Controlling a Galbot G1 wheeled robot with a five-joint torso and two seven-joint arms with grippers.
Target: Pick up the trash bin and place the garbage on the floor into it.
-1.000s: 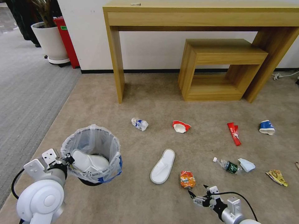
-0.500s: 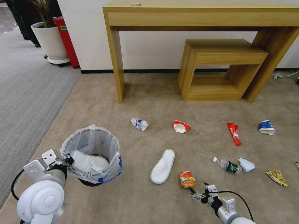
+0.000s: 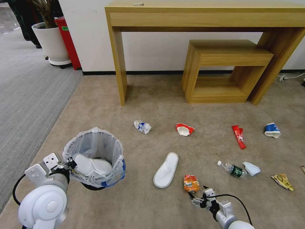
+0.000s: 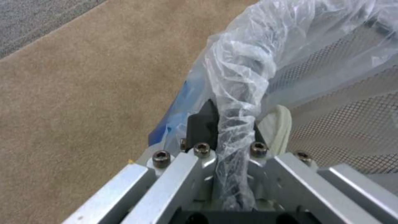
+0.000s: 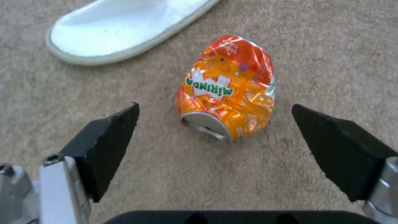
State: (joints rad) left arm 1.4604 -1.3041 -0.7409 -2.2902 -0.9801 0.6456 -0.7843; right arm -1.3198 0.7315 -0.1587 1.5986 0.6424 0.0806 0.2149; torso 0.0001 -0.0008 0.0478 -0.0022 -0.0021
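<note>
The floor (image 3: 152,95) is beige-brown short-pile carpet. On it lie a white slipper (image 3: 166,170), a crushed orange can (image 3: 191,183), crumpled cups (image 3: 185,129), a red wrapper (image 3: 238,136), a small bottle (image 3: 234,170) and a yellow wrapper (image 3: 282,181), all apart.

A crinkly translucent plastic liner (image 4: 240,81) is being seen over metal mesh (image 4: 344,124); a glossy crushed aluminium can (image 5: 227,99) is being shown on matt short-pile carpet (image 5: 331,46)

Orange crushed can (image 5: 227,97), white slipper (image 5: 124,28)
</note>
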